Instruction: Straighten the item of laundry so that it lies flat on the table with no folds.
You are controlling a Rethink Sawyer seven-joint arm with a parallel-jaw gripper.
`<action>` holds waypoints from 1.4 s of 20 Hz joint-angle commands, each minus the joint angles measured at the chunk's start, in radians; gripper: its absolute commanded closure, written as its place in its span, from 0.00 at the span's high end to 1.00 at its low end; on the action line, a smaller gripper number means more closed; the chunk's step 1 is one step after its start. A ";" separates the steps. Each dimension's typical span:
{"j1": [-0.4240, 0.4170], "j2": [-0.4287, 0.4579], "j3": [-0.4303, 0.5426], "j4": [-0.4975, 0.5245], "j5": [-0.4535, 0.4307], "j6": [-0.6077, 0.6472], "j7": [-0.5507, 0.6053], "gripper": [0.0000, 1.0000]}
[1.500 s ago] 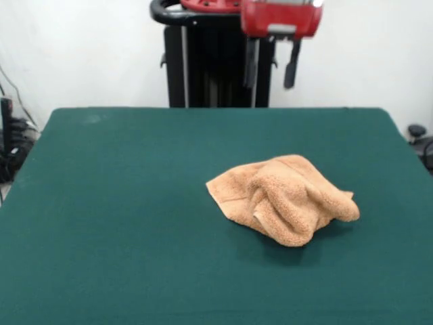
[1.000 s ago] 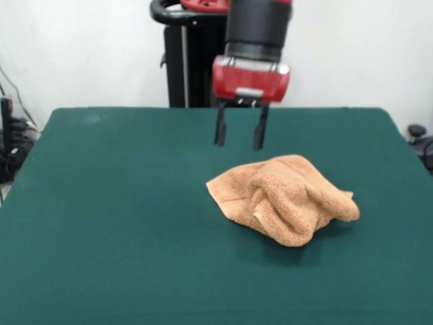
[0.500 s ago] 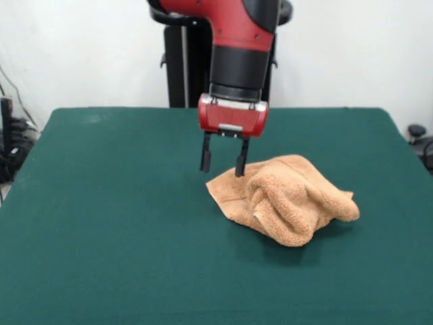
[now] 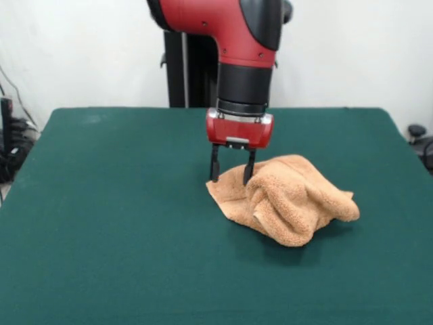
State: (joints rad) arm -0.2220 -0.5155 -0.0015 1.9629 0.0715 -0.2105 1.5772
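- The dark green felt-covered tabletop [image 4: 101,223] carries the crumpled orange-tan terry hand towel [image 4: 284,196], bunched right of centre.
- Its thick rolled fold lies nearest; a thinner flat corner points far-left.
- The red-and-black arm's black fingers [image 4: 214,164] stand spread, gripping nothing, straddling that far-left corner from above.
- Best to pinch only this single layer low, then draw it outward leftward, leaving the bulky fold alone.

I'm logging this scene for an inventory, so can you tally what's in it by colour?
Orange-tan: 1, the crumpled towel
Dark green: 1, the table
Red and black: 1, the robot arm, its gripper open with its fingers at the towel's edge
Total: 3
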 commanded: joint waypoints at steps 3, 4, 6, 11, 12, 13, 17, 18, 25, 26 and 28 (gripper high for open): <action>0.118 0.068 0.028 -0.049 0.164 -0.078 0.302 1.00; 0.131 0.079 0.012 -0.060 0.178 -0.076 0.289 1.00; 0.147 0.098 -0.009 -0.076 0.207 -0.071 0.271 1.00; 0.223 0.117 -0.101 -0.095 0.305 -0.031 0.233 1.00; 0.232 0.124 -0.111 -0.100 0.320 -0.020 0.230 1.00; 0.248 0.132 -0.128 -0.104 0.341 -0.016 0.228 1.00; 0.287 0.154 -0.165 -0.121 0.398 0.013 0.215 1.00; 0.294 0.163 -0.174 -0.124 0.411 0.013 0.213 1.00; 0.110 0.175 0.019 -0.142 0.295 0.004 0.235 1.00; 0.021 0.182 0.112 -0.143 0.229 0.018 0.221 1.00; -0.068 0.194 0.200 -0.154 0.164 0.049 0.185 1.00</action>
State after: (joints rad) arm -0.0804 -0.3970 -0.0851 1.9000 0.3234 -0.2434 1.5785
